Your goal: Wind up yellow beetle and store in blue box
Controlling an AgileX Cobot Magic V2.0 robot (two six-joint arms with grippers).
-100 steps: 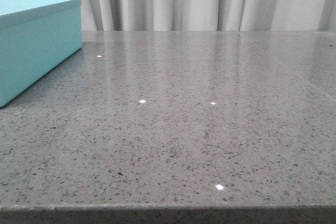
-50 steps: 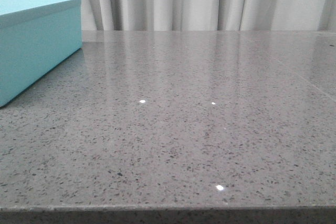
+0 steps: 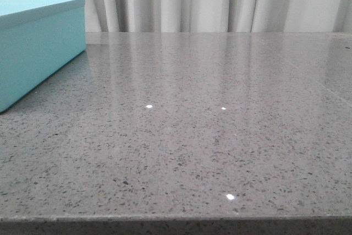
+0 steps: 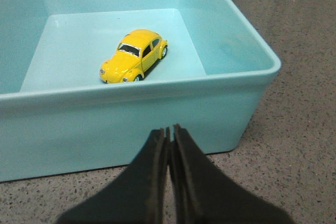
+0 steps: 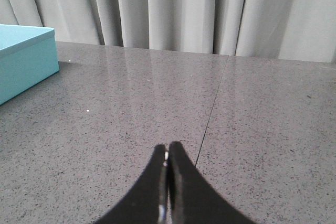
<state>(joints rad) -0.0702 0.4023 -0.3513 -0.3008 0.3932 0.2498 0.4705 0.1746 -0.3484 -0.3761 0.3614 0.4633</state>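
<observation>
yellow beetle [image 4: 134,56] already sitting on floor of blue box [image 4: 136,114], box at worktop's [image 3: 220,136] far left corner. left hand [image 4: 169,135] pinched shut, empty, outside box wall; right hand [image 5: 167,153] shut, empty too. Job looks done: just back off, don't bump box.

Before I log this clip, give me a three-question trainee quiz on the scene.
1. True or false: the yellow beetle lies inside the blue box.
2. The left gripper has its fingers: A) wide apart, B) closed together, C) clamped on the car.
3. Fill in: the right gripper hangs over the bare ____ table.

Key: 1 true; 2 B; 3 grey.
</observation>
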